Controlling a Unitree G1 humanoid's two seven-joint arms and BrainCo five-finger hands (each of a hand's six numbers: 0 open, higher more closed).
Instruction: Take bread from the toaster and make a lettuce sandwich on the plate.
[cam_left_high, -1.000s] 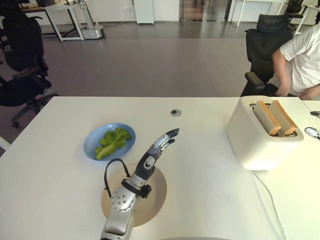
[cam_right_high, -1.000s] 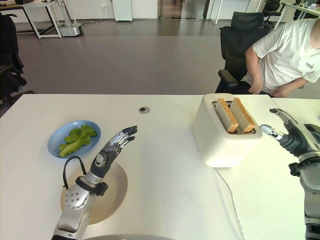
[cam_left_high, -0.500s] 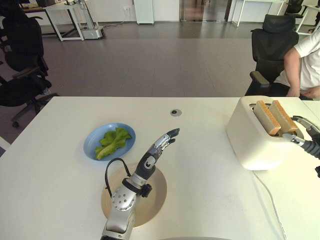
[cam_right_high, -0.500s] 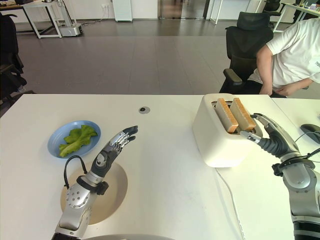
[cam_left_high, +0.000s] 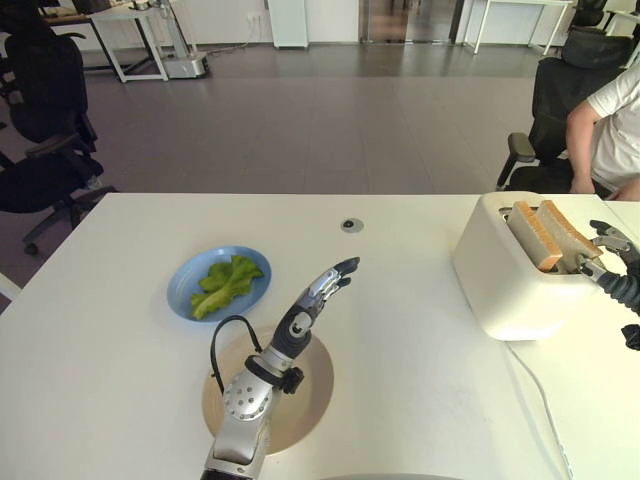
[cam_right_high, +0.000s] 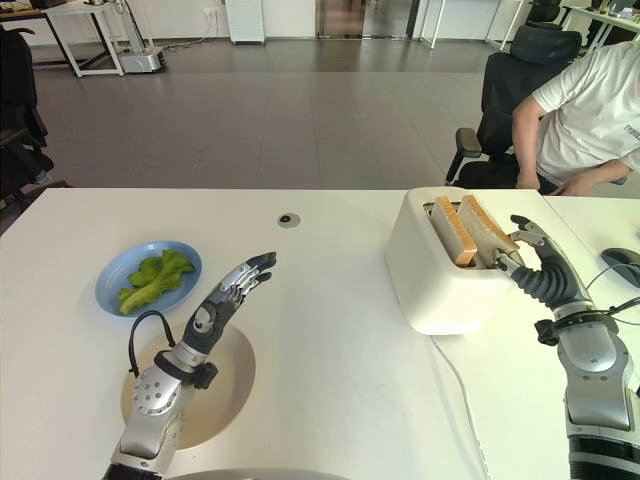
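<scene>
1. While both bread slices stand in the toaster at the table's right side, nothing has reached a plate yet. Judged step: pulling out the first slice.
2. Key relation: the right slice lies just left of the right hand and slightly beyond it. The hand is at the toaster's right edge, up against the slice's near end.
3. Long axis: both slices and their slots run near-to-far, away from the robot, angled a little to the left. The right slice leans rightward toward the hand. The left slice stands straighter, with the right slice between it and the hand.
4. Right hand state: it is touching or nearly touching the slice, but I cannot tell from this angle whether it has closed on it.
5. Left hand: fingers straight and apart, holding nothing. It hangs over a tan round disc near the front edge, well apart from the toaster. The right hand is clearly the nearer one for the bread.
6. Lettuce lies on the blue plate at far left, just beyond the left hand and across the table from the toaster.
7. Next move, as a judgement: lift straight up along the slot, then carry the slice leftward across the table. The lean could make the slice drag on the slot edge.
</scene>
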